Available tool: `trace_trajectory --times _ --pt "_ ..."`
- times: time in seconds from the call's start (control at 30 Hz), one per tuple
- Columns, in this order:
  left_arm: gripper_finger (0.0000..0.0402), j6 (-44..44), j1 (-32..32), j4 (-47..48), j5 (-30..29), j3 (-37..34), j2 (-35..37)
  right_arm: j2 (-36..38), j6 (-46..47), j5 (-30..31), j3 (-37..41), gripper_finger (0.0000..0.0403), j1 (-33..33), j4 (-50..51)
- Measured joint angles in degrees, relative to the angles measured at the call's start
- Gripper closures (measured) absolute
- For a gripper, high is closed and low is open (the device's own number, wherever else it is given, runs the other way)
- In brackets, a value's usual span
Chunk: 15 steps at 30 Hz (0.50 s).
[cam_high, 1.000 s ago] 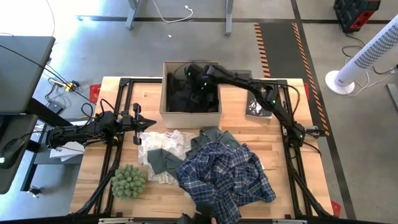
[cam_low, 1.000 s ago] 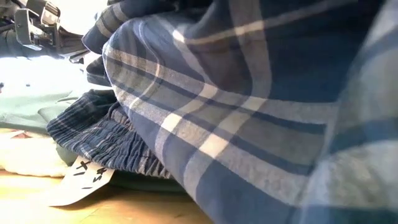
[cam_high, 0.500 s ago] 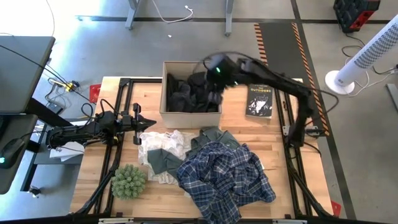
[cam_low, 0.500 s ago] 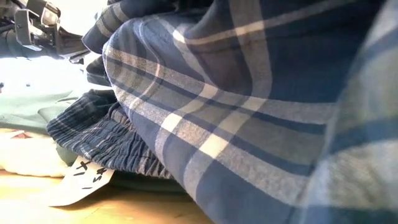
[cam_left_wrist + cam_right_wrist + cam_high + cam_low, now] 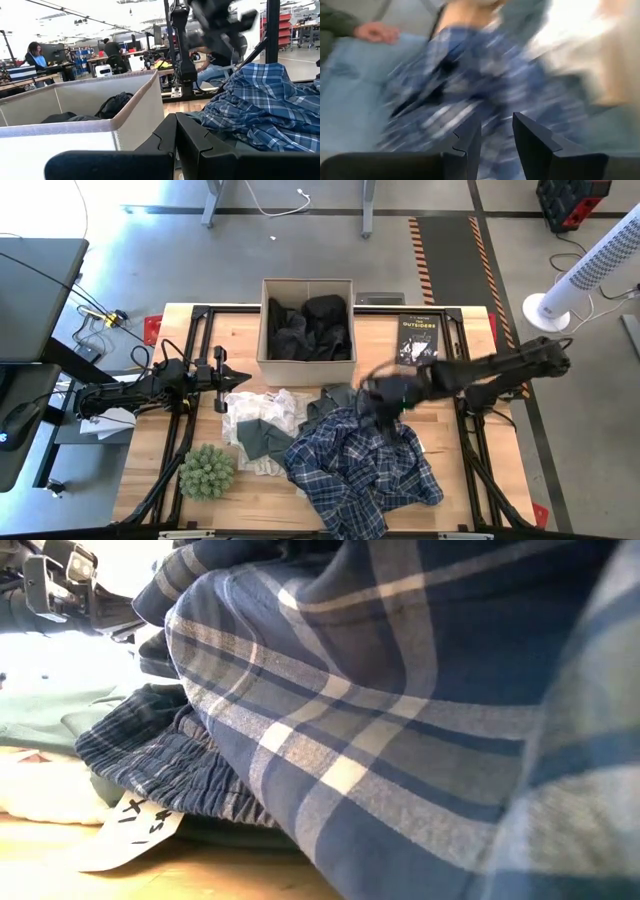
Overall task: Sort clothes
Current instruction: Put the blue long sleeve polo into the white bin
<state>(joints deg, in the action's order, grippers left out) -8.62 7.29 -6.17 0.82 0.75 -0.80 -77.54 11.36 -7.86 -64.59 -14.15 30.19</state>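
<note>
High view: right hand [image 5: 378, 402], fingers parted and empty, hovers over plaid garment [image 5: 360, 465].

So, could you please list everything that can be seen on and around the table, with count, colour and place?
cardboard box: one, brown, far middle of the table
dark clothes: a few, black, inside the box
plaid garment: one, blue and white, near middle of the table
green garment: one, dark green, beside the plaid one
white garment: one, white, left of the plaid one
plant ball: one, spiky green, near left of the table
book: one, black, right of the box
table: one, light wood
fan: one, white, on the floor at right
left gripper: shut, at the table's left, above the white garment
right gripper: open, over the plaid garment
</note>
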Motion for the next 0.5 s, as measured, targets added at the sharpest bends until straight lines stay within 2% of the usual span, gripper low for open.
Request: trace_trajectory --times 0.13,0.27,0.5 --pt "0.0400 0.00 0.00 0.04 0.00 0.00 0.00 -0.22 8.40 -0.20 6.32 0.0294 -3.52 -3.81" --pt "0.0400 0.00 0.01 0.09 0.00 0.00 0.00 -0.48 14.19 1.66 8.45 0.0283 -4.99 0.47" --pt "0.0400 0.01 0.01 0.37 0.00 0.00 0.00 -2.12 18.84 9.59 8.51 0.0214 -6.97 5.32"
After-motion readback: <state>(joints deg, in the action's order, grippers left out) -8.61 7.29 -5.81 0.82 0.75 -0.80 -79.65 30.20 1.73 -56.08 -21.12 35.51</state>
